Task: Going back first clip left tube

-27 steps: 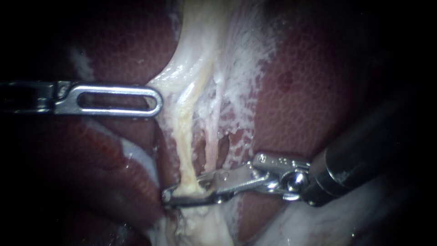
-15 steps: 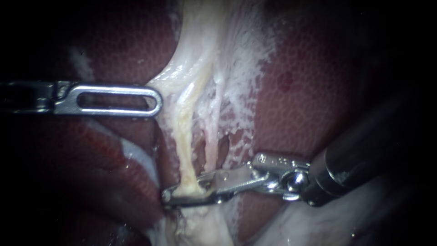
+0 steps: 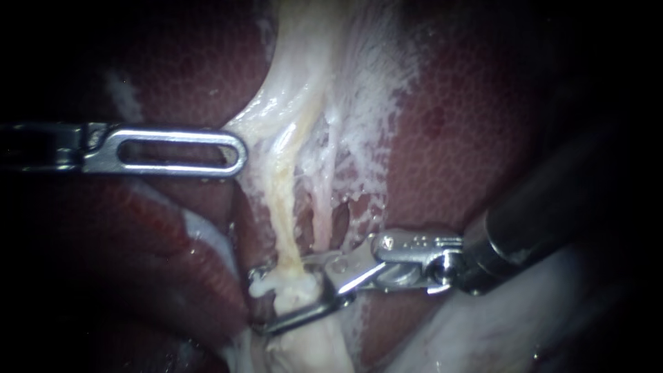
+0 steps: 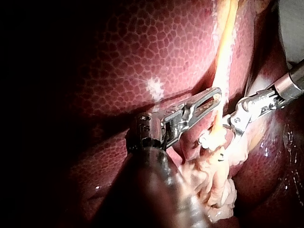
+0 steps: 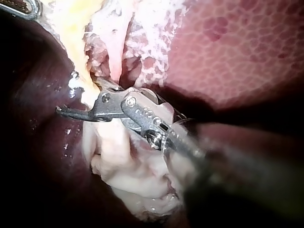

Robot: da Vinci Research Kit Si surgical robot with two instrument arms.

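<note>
**Clip on the left tube, right jaws apart around it**

My right instrument (image 3: 259, 302) comes in from the lower right. Its jaws stand apart with a clear gap between them, one on the far side of the white clip (image 3: 283, 282) and one on the near side. The clip sits across the low end of the left tube (image 3: 280, 207), the yellowish strand running down from the pale tissue (image 3: 304, 62). I cannot tell whether the far jaw touches the clip.

The thinner, pinkish right tube (image 3: 322, 221) lies just to the right of the left tube.

My left instrument (image 3: 238, 153) comes in level from the left. Its slotted jaws lie together, clamped on the edge of the pale tissue, which draws to a point toward them.

Dark red liver (image 3: 469, 138) lies on both sides of the tubes.

In the left wrist view the clip shows as a lumpy white piece on the tube, between the tips of the two instruments.
</note>
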